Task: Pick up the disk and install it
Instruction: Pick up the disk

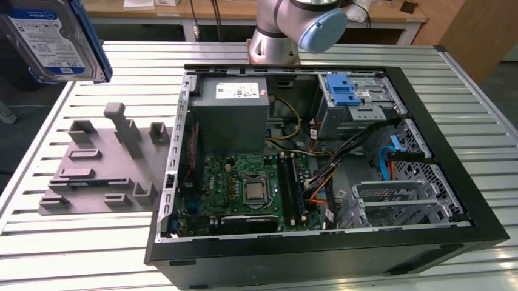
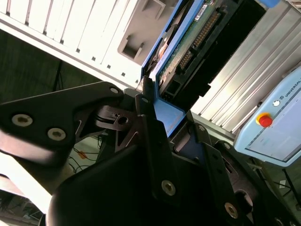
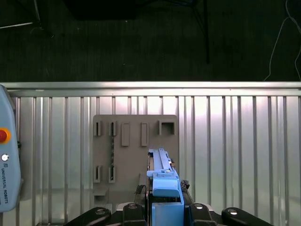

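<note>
The disk (image 1: 53, 39), silver with a blue-and-white label and blue rails, hangs high in the air at the exterior view's upper left, above the table's corner. In both wrist views my gripper (image 3: 164, 209) is shut on it. Its black fingers (image 2: 146, 122) clamp the blue rail at the near end of the disk (image 2: 188, 42), whose green circuit board and connector face the second wrist camera. In the first wrist view the disk (image 3: 162, 172) stands edge-on over the grey fixture plate (image 3: 136, 150).
An open black computer case (image 1: 324, 157) lies on the slatted metal table (image 1: 469, 91), with a silver drive cage and blue latch (image 1: 348, 91) at its far right. The grey fixture plate (image 1: 97, 163) sits left of the case. A teach pendant (image 3: 7, 155) lies on the table.
</note>
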Motion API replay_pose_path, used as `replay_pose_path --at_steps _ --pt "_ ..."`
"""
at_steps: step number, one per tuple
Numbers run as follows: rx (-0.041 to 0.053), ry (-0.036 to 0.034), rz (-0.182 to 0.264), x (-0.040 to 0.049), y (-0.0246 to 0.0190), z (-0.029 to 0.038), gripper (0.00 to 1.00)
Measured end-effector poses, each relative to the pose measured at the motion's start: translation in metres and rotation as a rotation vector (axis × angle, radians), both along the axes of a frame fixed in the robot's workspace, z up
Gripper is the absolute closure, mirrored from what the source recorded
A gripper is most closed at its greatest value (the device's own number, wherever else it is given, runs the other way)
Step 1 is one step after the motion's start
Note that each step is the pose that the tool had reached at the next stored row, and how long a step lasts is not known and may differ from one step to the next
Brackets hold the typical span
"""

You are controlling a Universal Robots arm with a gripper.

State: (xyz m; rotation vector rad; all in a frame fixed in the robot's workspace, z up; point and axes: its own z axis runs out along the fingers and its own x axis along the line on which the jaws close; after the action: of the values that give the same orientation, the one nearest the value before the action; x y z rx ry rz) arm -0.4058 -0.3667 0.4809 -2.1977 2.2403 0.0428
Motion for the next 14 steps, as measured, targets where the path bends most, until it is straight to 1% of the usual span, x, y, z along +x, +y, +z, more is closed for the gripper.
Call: replay_pose_path --at_steps 6,9,12,14 --pt "-0.0001 0.0018 0.000 0.0082 -0.0006 0.0000 0.64" --pt "0.0000 0.0026 0.000 0.0117 -0.0017 0.0000 0.64" --pt "0.0000 0.0030 0.000 0.0135 -0.0042 0.0000 0.64" --pt "-0.0001 0.0032 0.000 0.0141 -0.0072 0.0001 0.64"
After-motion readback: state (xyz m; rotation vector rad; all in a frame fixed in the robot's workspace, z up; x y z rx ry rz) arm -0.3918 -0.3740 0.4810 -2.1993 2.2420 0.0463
